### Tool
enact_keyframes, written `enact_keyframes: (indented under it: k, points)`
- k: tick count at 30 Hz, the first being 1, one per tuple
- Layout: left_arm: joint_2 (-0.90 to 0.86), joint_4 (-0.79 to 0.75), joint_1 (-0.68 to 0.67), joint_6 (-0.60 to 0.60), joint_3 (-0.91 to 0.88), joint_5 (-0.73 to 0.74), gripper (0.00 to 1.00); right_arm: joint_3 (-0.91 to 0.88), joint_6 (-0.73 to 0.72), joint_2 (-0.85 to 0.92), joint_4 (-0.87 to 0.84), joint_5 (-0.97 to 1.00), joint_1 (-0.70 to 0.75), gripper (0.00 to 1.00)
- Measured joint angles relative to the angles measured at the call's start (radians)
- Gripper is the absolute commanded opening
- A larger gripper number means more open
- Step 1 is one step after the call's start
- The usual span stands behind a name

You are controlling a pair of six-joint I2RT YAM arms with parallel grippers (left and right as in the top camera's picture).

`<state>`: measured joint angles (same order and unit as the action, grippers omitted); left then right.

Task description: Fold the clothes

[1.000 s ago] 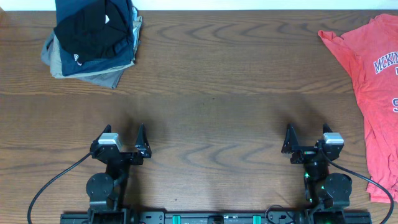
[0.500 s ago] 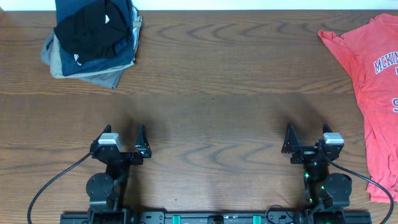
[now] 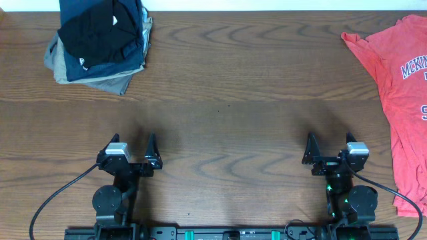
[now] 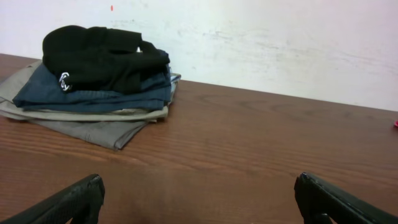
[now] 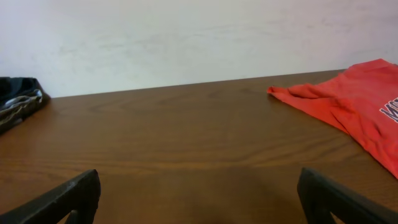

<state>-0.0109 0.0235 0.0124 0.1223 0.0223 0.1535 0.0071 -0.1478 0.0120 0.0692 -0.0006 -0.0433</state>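
While left tool (image 3: pixel 132 142) and right tool (image 3: pixel 329 142) gape empty, one folded stack (image 3: pixel 100 40), one coral T-shirt (image 3: pixel 399 93).

Brown wooden table (image 3: pixel 227 100) open through the middle — folded stack of dark clothes (image 3: pixel 100 40) far left, coral-red T-shirt (image 3: pixel 400 93) right.

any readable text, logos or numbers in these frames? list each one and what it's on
"MCKIN": white, dark-outlined block letters on the coral-red T-shirt, cut off by the overhead frame edge.
One more white, dark-outlined character lower on the same shirt, possibly "S": mostly cut off, not certain.
Small white logo on the black garment: too small to read in either view.
No other text, numbers or signs are visible.
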Motion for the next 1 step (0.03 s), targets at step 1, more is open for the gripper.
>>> enact_keyframes:
  k: [1]
  points:
    - [0.0,0.0,0.0,0.0,0.0,0.0,0.98,0.0,0.0,0.0,0.0,0.0,0.0,0.99]
